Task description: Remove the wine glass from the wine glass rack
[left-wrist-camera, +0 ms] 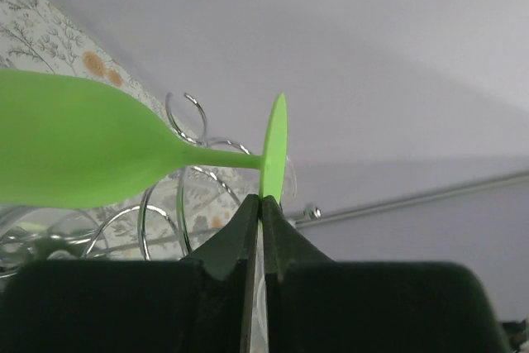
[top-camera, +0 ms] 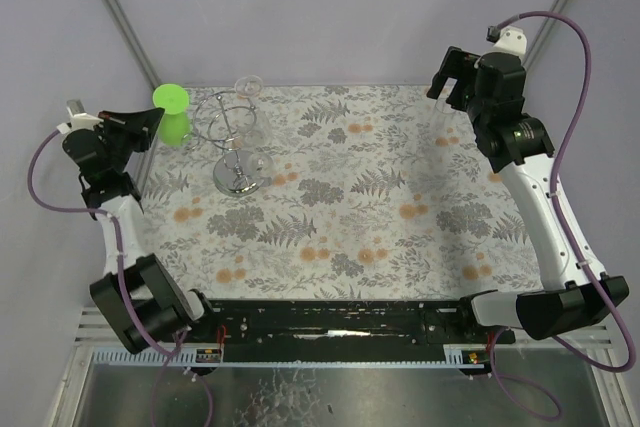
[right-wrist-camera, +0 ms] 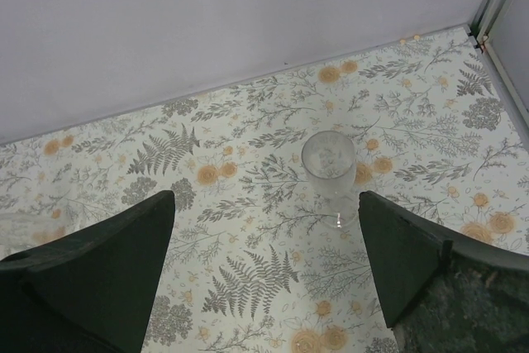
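1. Left claw (left-wrist-camera: 259, 204): jaws pinched shut on the rim of the foot (left-wrist-camera: 275, 142) of the green wine glass (left-wrist-camera: 83, 150). The tips grip the disc at its edge only.
2. Green wine glass: one. In the top view its foot is uppermost and its bowl below, hanging from the claw over the far-left part of the floral tablecloth (top-camera: 380, 207). The bowl is opaque, so its inside is not seen.
3. It sits just left of the wine glass rack (top-camera: 236, 152), level with the top loops. In the left wrist view, wire loops show behind the stem. Whether the stem is free of the wire, cannot tell.
4. Rack: one. It stands upright with its round shiny base on the cloth, a thin post and curved loops on top.
5. At the rack's far side is the clear glass at the rack (top-camera: 248, 87). Hanging in a loop or standing behind it, cannot tell.
6. Right claw (right-wrist-camera: 266, 204): jaws wide apart, gripping nothing, raised near the far-right corner, well apart from the rack.
7. Standing clear glass (right-wrist-camera: 331, 173): upright on the cloth, seen between the right claw's fingers and touching neither.
8. Clear glasses: at least two. Items 5 and 7 are not the same glass.
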Available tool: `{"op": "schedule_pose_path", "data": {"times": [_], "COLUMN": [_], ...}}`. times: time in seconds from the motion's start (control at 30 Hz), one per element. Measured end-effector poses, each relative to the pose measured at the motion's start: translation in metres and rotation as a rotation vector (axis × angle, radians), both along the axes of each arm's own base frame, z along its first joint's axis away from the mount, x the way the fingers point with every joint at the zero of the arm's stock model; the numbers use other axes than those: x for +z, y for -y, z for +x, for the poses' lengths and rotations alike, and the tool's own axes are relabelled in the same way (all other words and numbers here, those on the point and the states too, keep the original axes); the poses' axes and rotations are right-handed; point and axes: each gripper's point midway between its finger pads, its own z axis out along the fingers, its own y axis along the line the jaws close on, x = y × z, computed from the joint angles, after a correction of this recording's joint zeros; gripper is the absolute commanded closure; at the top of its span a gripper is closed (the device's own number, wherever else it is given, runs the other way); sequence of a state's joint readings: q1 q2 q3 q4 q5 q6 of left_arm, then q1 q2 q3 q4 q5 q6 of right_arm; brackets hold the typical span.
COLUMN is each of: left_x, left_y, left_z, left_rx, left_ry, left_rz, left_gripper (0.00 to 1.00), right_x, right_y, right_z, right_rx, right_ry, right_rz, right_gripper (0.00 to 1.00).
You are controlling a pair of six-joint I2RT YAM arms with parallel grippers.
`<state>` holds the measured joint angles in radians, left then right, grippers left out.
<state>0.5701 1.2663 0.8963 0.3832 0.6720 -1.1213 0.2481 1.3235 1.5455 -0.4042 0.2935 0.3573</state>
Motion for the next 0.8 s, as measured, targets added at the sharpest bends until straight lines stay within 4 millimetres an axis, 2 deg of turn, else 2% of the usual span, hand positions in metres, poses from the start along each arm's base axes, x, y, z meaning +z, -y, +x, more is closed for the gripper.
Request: {"op": "schedule_pose_path", "data": {"times": [0.17, 0.5, 0.63, 0.7, 0.8], "left_x": [0.022, 0.071, 0.096, 0.111, 0.139], "left_y": [0.021, 0.028, 0.034, 0.043, 0.074], "left_z": [-0.028, -0.046, -0.052, -0.054, -0.057], "left_rx": [-0.068, -0.1, -0.119, -0.136, -0.194], "left_ry": [0.026, 0.097, 0.149, 0.179, 0.259], "left_rz": [0.182, 0.508, 0.637, 0.705, 0.814], "left_gripper": [1.0, 1.0, 1.0, 1.0, 1.0], "right_x": [0.008, 0.011, 0.019, 0.024, 0.028], "right_y": [0.0, -0.006, -0.008, -0.008, -0.007], "right_z": [-0.004, -0.006, -0.002, -0.001, -0.002], "right_rx": [0.012, 0.054, 0.059, 0.059, 0.059], "right_ry": [0.0, -0.016, -0.01, -0.004, -0.005], "right_rz": [-0.009, -0.016, -0.018, -0.018, -0.02], "right_gripper": [0.01, 0.01, 0.01, 0.01, 0.01]}}
